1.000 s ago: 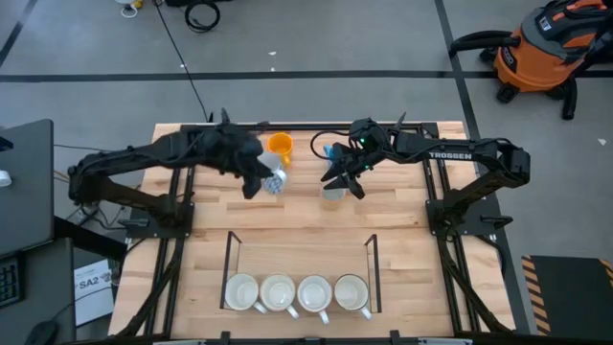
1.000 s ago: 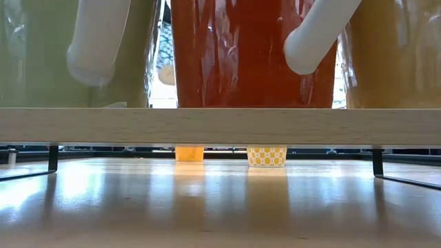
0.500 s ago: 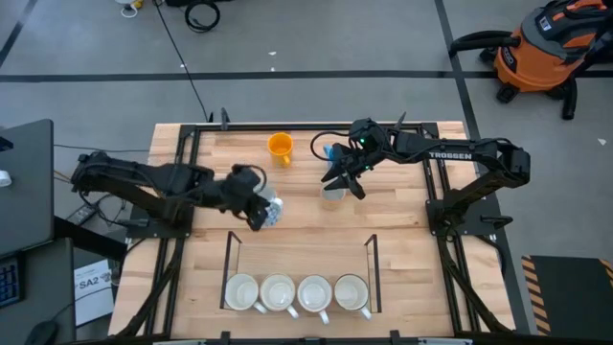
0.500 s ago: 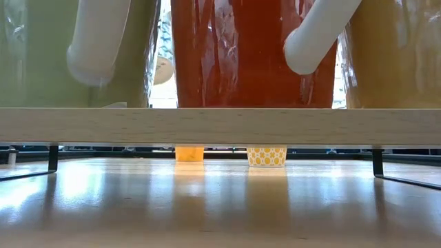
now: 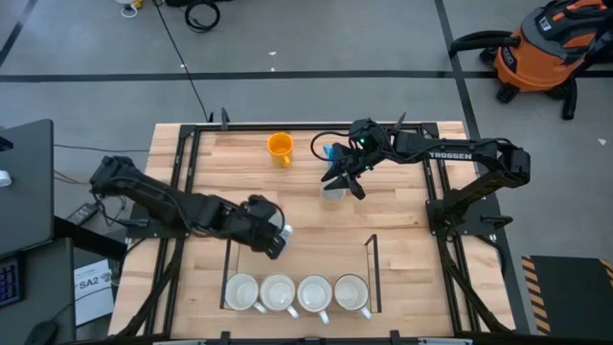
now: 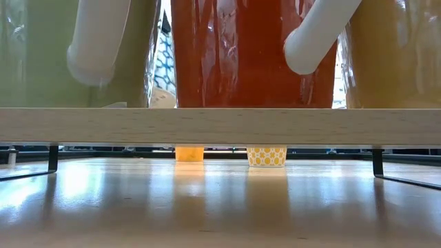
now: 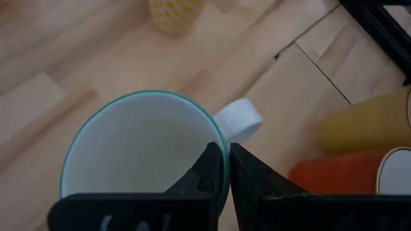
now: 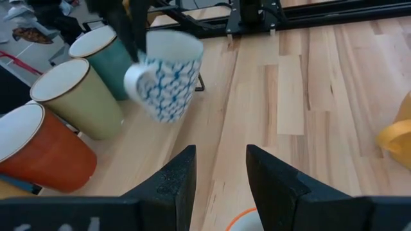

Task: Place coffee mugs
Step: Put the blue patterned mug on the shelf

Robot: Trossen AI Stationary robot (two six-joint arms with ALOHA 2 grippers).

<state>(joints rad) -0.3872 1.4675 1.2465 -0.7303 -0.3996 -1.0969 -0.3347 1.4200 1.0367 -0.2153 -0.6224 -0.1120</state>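
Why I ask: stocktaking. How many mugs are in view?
7: four mugs in the rack, an orange mug at the back, a dotted mug under the right gripper, a patterned mug held by the left gripper. Another may be hidden.

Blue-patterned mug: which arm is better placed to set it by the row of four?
Left. The left gripper is shut on the blue-patterned mug, just behind the row of mugs. The right gripper hovers open farther back.
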